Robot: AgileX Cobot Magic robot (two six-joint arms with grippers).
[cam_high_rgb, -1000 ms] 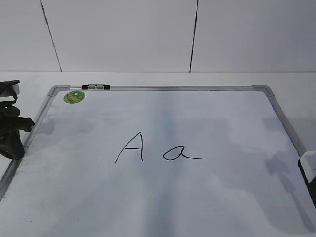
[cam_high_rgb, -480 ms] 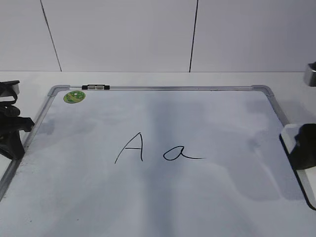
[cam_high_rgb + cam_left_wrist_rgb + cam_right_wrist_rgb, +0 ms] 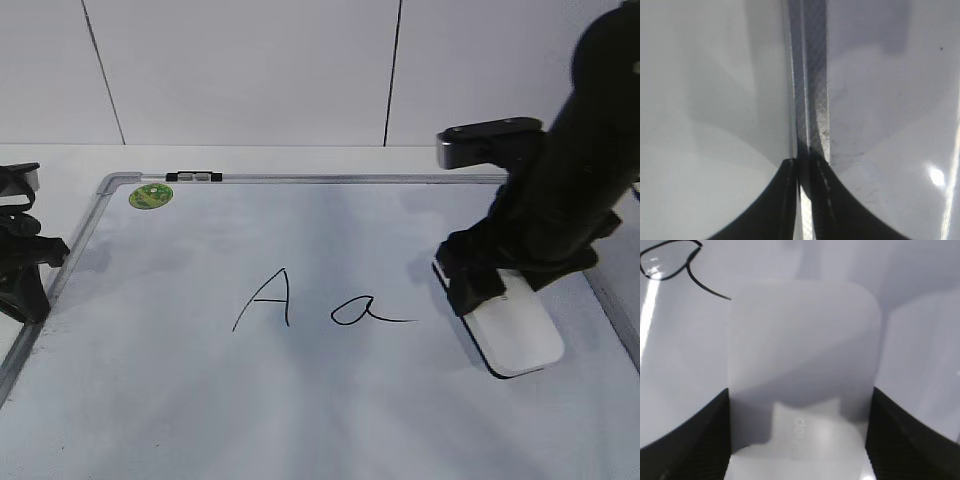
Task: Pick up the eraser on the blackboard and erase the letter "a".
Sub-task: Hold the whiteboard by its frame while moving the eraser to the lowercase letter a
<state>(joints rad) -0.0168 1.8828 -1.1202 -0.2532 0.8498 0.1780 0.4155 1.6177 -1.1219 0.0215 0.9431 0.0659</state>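
The blackboard (image 3: pixel 180 400) lies flat, with a capital "A" (image 3: pixel 265 298) and the letter "a" (image 3: pixel 365 312) at its middle. My right gripper (image 3: pixel 492 283) is shut on the eraser (image 3: pixel 518 338), a white block with a dark lower edge. It holds the eraser low over the board, just right of the "a" tail. I cannot tell if the eraser touches the board. In the right wrist view the eraser (image 3: pixel 802 355) sits between the jaws (image 3: pixel 800 437), with the "a" (image 3: pixel 670 260) at the top left. My left gripper (image 3: pixel 22 262) rests shut at the board's left edge, over the frame (image 3: pixel 810 100).
A green sticker (image 3: pixel 150 196) and a small black-and-silver clip (image 3: pixel 194 177) sit at the board's far left corner. The board's grey frame (image 3: pixel 330 179) runs along the back. A white tiled wall (image 3: pixel 250 70) stands behind the table.
My right arm has come in from the right edge with the eraser and moved left over the board, stopping just right of the "a". The left arm has not moved.
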